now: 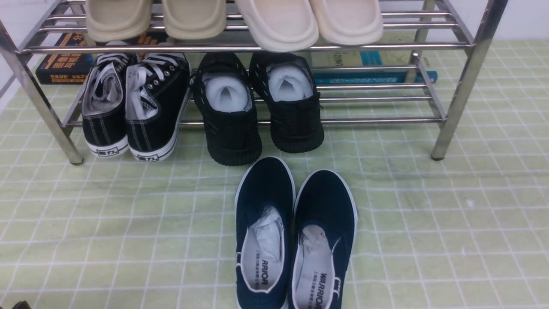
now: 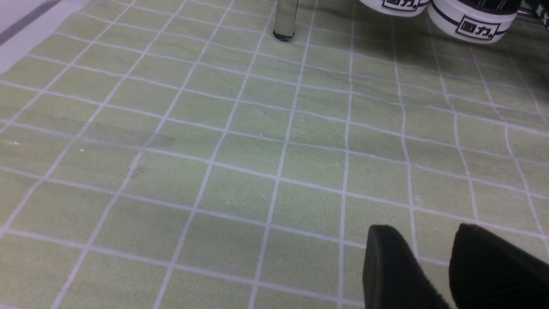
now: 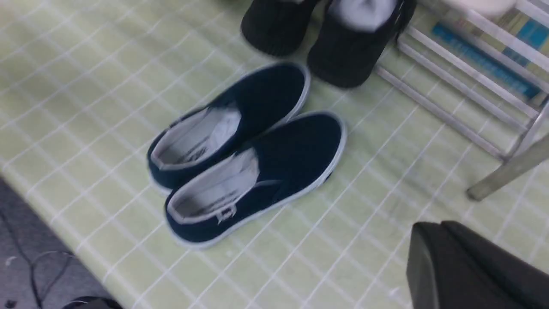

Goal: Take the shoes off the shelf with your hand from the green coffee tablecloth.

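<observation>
The pair of navy-blue shoes (image 1: 296,231) stands side by side on the green tablecloth (image 1: 128,223), just in front of the chrome shelf (image 1: 454,107), toes toward it. "WARRIOR" shows on the grey insoles and paper stuffing sits inside. The pair also shows in the right wrist view (image 3: 266,146), a good way from my right gripper (image 3: 431,224), which is shut and empty above bare cloth. My left gripper (image 2: 422,227) is open with a narrow gap and empty, over bare cloth near the shelf's left leg (image 2: 285,21). Neither gripper clearly shows in the front view.
Black lace-up sneakers (image 1: 133,107) and all-black knit shoes (image 1: 257,111) sit on the lower tier, heels overhanging. Beige slippers (image 1: 231,17) lie on the upper tier. Books (image 1: 64,60) lie behind the rack. The table's near edge (image 3: 51,206) drops to grey floor.
</observation>
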Action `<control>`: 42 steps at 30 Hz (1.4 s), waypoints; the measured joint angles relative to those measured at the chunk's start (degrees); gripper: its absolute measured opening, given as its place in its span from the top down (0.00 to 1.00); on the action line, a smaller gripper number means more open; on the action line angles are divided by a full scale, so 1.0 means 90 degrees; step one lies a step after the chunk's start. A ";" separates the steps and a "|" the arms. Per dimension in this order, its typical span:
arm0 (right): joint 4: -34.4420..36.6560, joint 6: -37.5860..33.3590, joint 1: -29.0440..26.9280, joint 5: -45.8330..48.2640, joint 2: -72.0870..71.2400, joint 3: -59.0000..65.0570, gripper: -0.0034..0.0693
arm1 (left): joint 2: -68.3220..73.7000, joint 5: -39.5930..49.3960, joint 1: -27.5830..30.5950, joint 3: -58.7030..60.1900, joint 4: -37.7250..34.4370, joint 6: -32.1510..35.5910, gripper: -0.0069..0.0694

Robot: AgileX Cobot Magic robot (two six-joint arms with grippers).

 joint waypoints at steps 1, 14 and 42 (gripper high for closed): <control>0.0074 0.0177 0.0000 -0.0700 -0.0527 0.0844 0.97 | 0.0000 0.0000 0.0000 0.0000 0.0000 0.0000 0.59; 0.0209 0.0827 -0.0007 -0.6249 -0.2053 0.5269 0.97 | 0.0000 0.0000 0.0000 0.0000 0.0000 0.0000 0.59; 0.0959 0.0117 -0.0680 -0.6493 -0.2647 0.6611 0.94 | 0.0000 0.0000 0.0000 0.0000 0.0000 0.0000 0.59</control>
